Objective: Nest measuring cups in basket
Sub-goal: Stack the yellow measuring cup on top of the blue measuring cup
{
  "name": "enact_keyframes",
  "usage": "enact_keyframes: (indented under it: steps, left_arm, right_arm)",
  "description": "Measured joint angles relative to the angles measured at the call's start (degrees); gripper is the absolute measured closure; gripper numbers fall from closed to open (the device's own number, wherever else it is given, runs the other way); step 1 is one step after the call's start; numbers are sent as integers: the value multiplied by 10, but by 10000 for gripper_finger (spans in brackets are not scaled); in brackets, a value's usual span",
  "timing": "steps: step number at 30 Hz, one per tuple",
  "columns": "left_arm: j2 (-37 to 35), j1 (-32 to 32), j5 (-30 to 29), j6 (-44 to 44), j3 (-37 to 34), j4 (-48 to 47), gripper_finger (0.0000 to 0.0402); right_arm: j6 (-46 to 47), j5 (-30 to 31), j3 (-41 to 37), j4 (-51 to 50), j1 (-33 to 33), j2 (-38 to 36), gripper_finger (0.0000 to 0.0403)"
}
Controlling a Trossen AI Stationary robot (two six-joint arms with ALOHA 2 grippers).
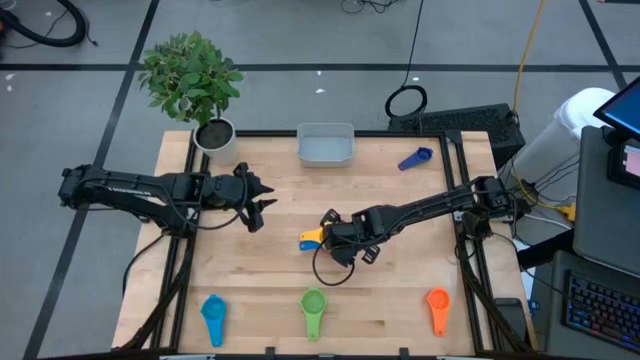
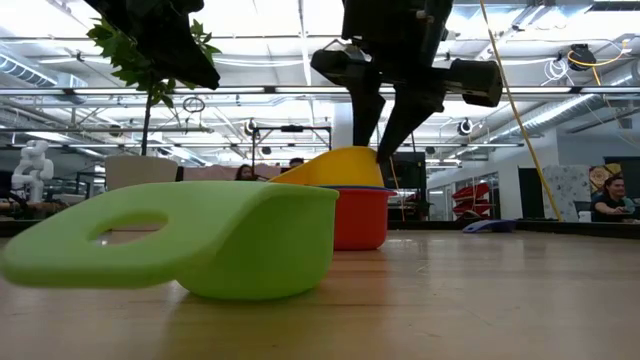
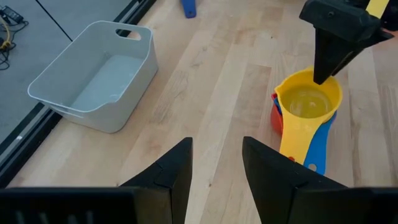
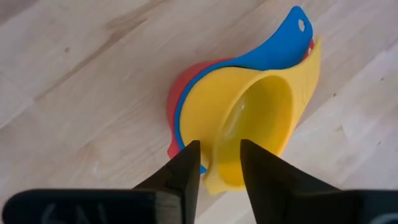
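My left gripper [image 1: 262, 203] waits open, left of centre. At centre, my right gripper [image 4: 219, 163] straddles the rim of the yellow cup [image 3: 309, 102], narrow but not yet closed, over the red cup [image 4: 176, 102] and dark blue cup [image 4: 283, 43]. I should pinch firmly, settle the tilted yellow cup down into the blue cup.
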Motion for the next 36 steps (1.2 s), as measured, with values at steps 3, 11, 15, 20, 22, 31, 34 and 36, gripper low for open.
enact_keyframes:
  steps: [3, 11, 15, 20, 22, 31, 34, 36]
  left_arm:
    - [0, 0, 0, 0, 0, 0, 257]
    - [0, 0, 0, 2, 0, -1, 256]
    - [0, 0, 0, 2, 0, -1, 256]
    - [0, -2, 0, -2, 0, 0, 257]
    - [0, -6, 0, -3, 0, 0, 257]
    - [0, -26, 0, -10, 0, 0, 257]
    - [0, -26, 0, -10, 0, 0, 257]
    - [0, -26, 0, -10, 0, 0, 257]
  right_arm:
    - [6, 0, 0, 0, 1, 0, 276]
    - [4, 4, 0, 0, 18, -23, 267]
    - [17, 4, 0, 5, 26, -51, 272]
    - [55, 4, 0, 4, 26, -63, 287]
    - [67, 4, 0, 4, 25, -62, 293]
    - [84, 21, -64, 87, 11, -62, 338]
    - [82, 21, -82, 101, 10, -62, 385]
    - [79, 22, -82, 102, 10, -61, 396]
